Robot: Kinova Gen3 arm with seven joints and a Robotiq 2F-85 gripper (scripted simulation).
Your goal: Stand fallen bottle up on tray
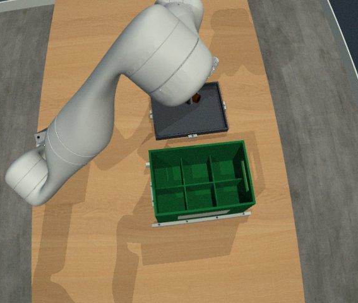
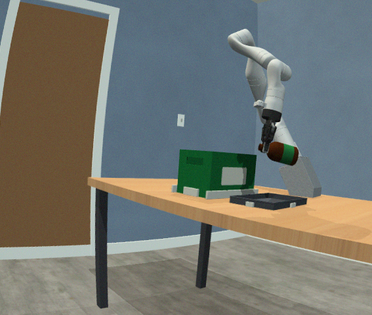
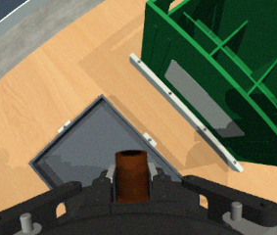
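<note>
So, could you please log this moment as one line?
claw: shut on bottle neck | bottle: airborne, near horizontal | tray: below | crate: beside tray

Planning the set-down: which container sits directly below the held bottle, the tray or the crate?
The dark grey tray; the bottle hangs above it in the pincer, beside the green crate.

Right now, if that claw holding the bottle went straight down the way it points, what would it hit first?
Most likely the dark tray. The gripper points down over it, gripping the bottle by its neck, well above the table.
</note>
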